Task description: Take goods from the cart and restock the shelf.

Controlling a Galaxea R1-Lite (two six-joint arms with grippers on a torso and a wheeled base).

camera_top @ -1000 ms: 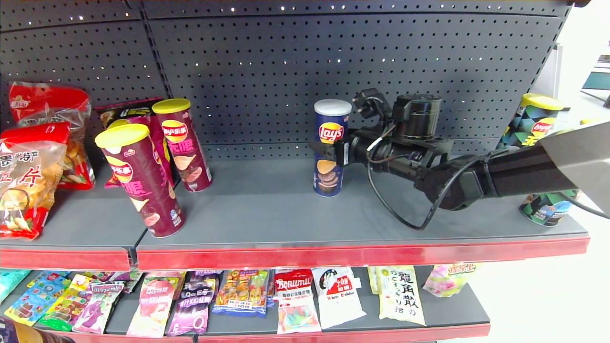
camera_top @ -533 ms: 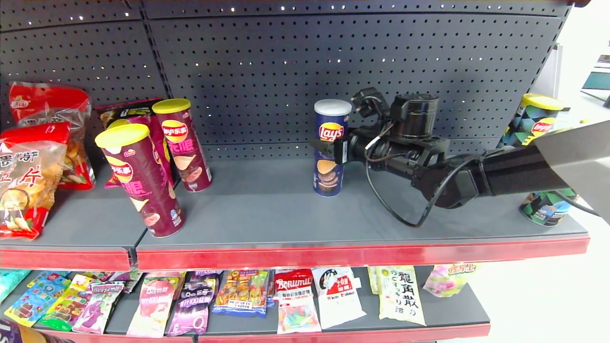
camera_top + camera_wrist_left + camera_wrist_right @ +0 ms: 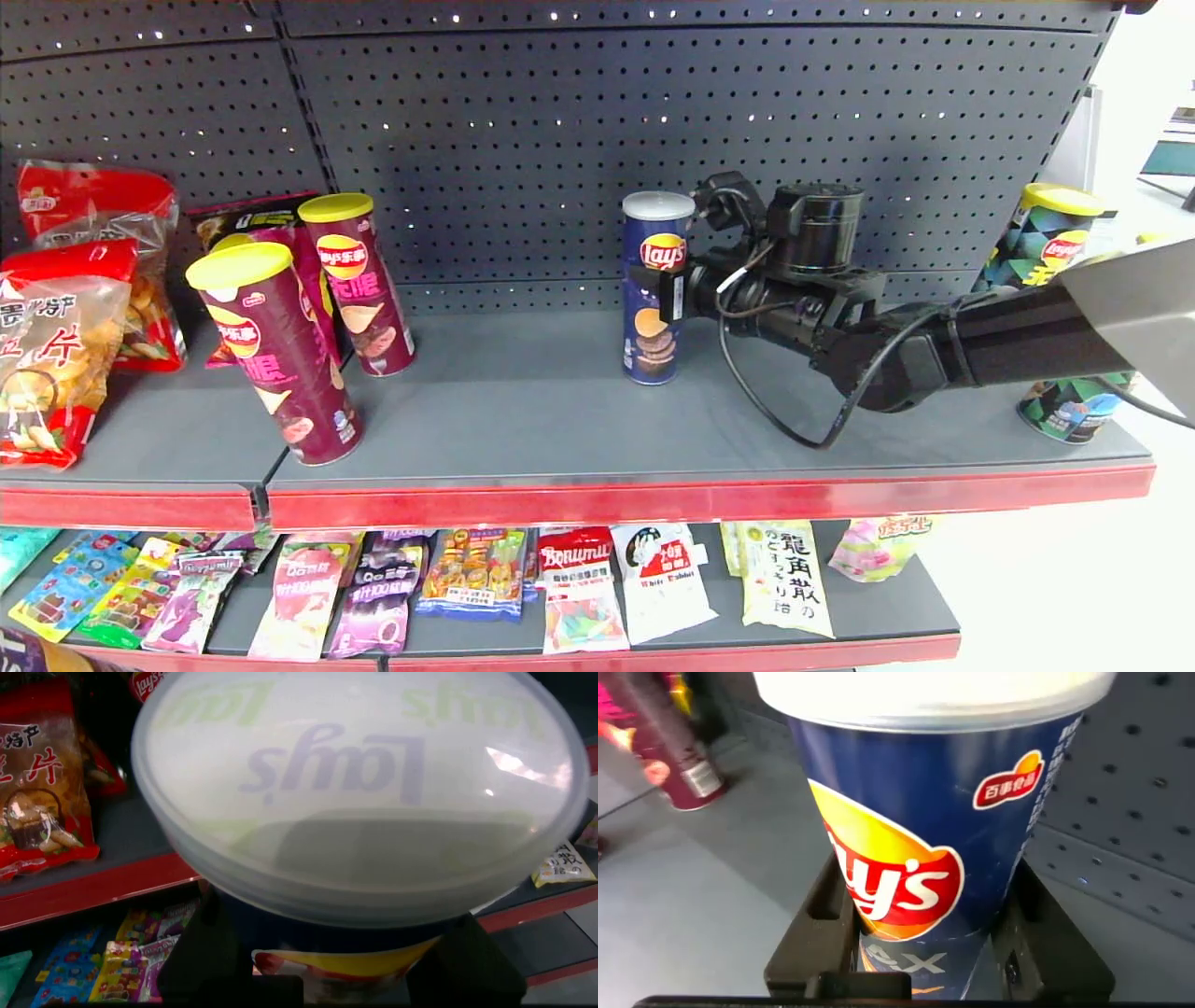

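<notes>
Upper shelf deck (image 3: 523,420), grey with a red front lip, pegboard behind. It holds, from the robot's left: snack bags (image 3: 56,345), two maroon cans (image 3: 275,355) with yellow lids, one leaning, then open deck. A green-patterned can (image 3: 1050,233) stands at the far right end. The lower tier (image 3: 878,607) carries a row of flat sachets.

The right arm comes in level from the robot's right. The right gripper (image 3: 665,294) is clamped on the blue can (image 3: 656,345) at about mid-height, a finger on either side. The right wrist view confirms the grip, with both fingers pressed to the can wall.

The blue can stands upright, long axis vertical, near the middle of the deck and close to the pegboard. Its base looks level with the deck; I cannot tell whether it bears weight there. The maroon cans are well apart on its left.

Judgement: the blue can has only just been grasped. What comes next is to keep hold and shift the can to the robot's right and front. A sideways drag could tip so tall a can.

The left gripper (image 3: 341,963) sits lower, in front of the red lip, closed around a second can (image 3: 360,793) with a translucent lid. That one looks next in line. The open deck between the maroon cans and the blue can lies on the left arm's side.
</notes>
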